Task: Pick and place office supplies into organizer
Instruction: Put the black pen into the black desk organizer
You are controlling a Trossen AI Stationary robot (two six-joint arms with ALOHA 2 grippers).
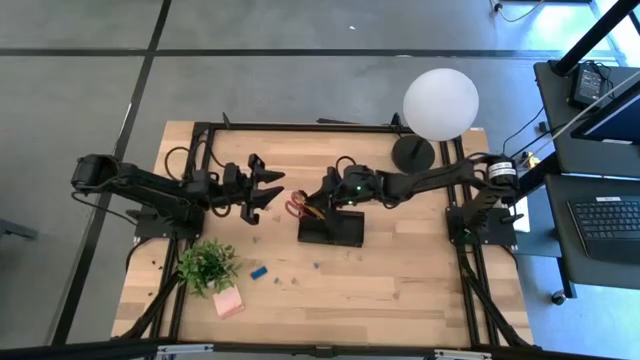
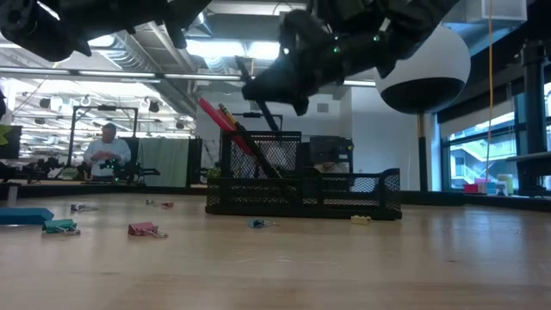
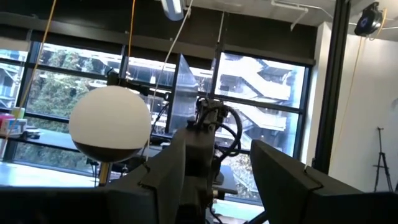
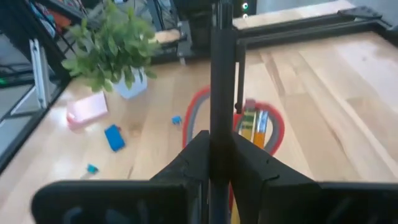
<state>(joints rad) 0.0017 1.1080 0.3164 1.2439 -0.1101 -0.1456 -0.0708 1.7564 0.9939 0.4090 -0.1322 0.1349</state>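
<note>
The black mesh organizer (image 1: 335,230) stands mid-table, and its tall cup (image 2: 263,164) holds red-handled scissors (image 1: 296,206) and yellow pencils (image 4: 255,124). Just above the cup my right gripper (image 1: 322,192) is shut on a dark pen (image 4: 219,74). My left gripper (image 1: 268,192) hangs open and holds nothing, left of the organizer and raised off the table; its fingers point up and away from it in the left wrist view. A pink sticky-note pad (image 1: 228,302), a blue eraser (image 1: 259,272) and small clips (image 2: 146,229) lie loose on the wood. My right gripper pinches the dark pen's shaft (image 4: 219,127) between its two fingers. The fingers come from the table's right, slanting slightly down, and lie across the pen. The pen stands steeply, tilted, lifted over the cup (image 2: 254,95). Whether its lower end touches anything in the cup I cannot tell.
A potted plant (image 1: 208,265) stands at the near left beside the pad. The lamp's white globe (image 1: 440,103) and round black base (image 1: 413,152) are at the far right. Bare wood lies in front of the organizer. A person (image 2: 108,151) sits far behind the table.
</note>
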